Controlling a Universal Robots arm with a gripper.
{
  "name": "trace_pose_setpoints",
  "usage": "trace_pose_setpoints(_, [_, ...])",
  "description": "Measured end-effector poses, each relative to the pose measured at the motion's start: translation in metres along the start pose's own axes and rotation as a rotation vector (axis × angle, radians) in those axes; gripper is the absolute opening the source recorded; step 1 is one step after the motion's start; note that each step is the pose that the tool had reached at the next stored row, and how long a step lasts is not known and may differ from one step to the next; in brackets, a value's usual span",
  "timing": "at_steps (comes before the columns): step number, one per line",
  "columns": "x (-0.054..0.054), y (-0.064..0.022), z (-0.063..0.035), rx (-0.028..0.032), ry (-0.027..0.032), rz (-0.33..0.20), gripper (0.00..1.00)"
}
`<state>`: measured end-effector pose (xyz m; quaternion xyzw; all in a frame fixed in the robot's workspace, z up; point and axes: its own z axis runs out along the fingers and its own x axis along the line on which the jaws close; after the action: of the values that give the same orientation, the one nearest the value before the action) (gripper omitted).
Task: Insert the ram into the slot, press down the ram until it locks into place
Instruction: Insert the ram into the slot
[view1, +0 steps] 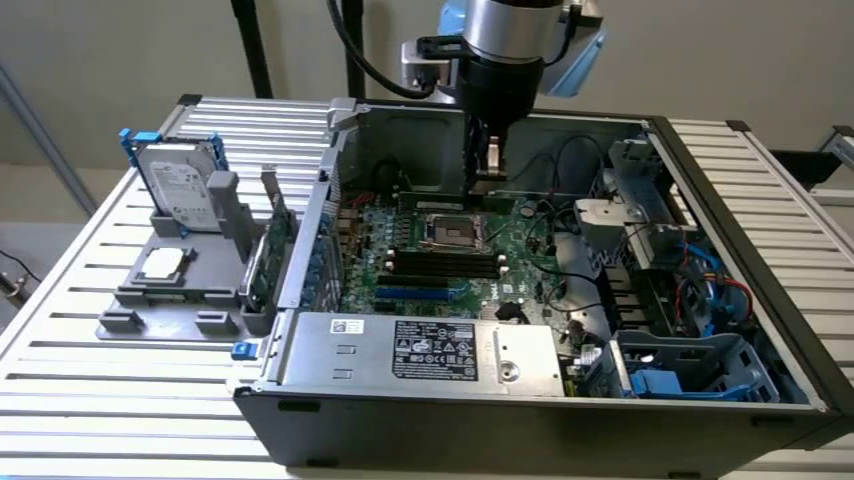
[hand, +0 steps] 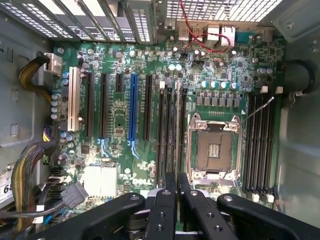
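Exterior view puts the gripper (view1: 487, 176), pinched shut, just above the thin green circuit-board ram (view1: 451, 197), seemingly light, stiff, fragile; I'd grip its upper edge mid-length.

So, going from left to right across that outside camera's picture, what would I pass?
Hard drive in its blue frame → upright green card → silver CPU socket → black cables → blue plastic block.

Single robot arm (view1: 505, 50) reaching straight down, its silver wrist vertical. The black pincer (hand: 176, 180) points downward, two fingers (hand: 164, 210) drawn close together, barely a sliver between.
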<state>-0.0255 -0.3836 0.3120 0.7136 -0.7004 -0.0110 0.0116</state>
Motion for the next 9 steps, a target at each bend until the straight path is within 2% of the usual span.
trace_pose_setpoints(4, [0.0,-0.0005,0.0058,0.0006,0.007,0.006,0.13])
trace_pose_setpoints(9, [0.001,-0.0007,0.013,0.0037,0.012,0.015,0.13])
